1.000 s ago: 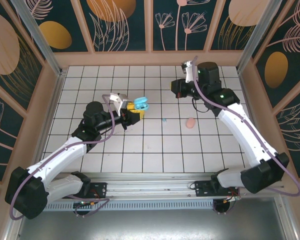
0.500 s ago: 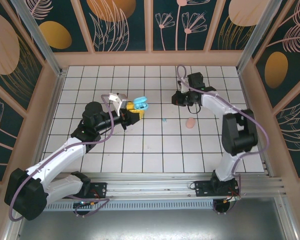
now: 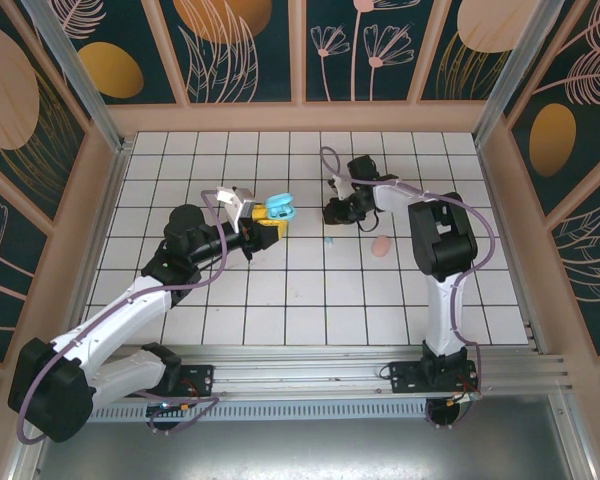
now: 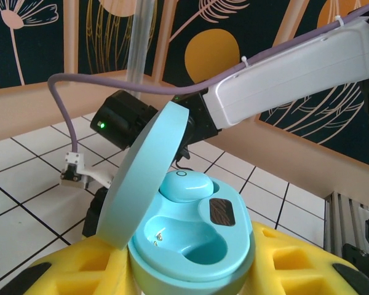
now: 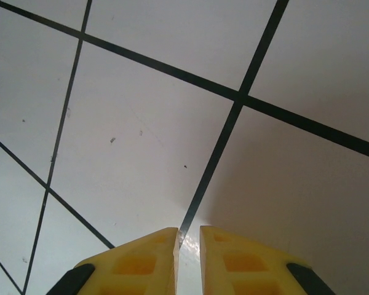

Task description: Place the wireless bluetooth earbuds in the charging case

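While the left gripper (image 3: 272, 216) clamps its yellow fingers (image 4: 80, 276) against the two sides of the teal charging case (image 4: 190, 249), the case's lid (image 4: 144, 172) stands swung up and open. In the left wrist view one teal earbud (image 4: 186, 184) is seated in the far socket of the case. The near socket (image 4: 194, 243) is bare, with two small contacts showing on its floor.

From above, a second, loose teal earbud (image 3: 328, 241) lies on a white tile near the middle of the table (image 3: 180, 160). It is apart from the left fingers and the case they hold, to their right and a little nearer the arm bases.

The right gripper (image 3: 332, 212) sits just beyond that loose earbud, near it but not touching it. In the right wrist view its fingers (image 5: 135, 261) are drawn almost together, with only a thin slit between them and nothing in it. Their tips point at a dark tile line.

A pink case (image 3: 380, 246) rests on the table to the right of the loose earbud.
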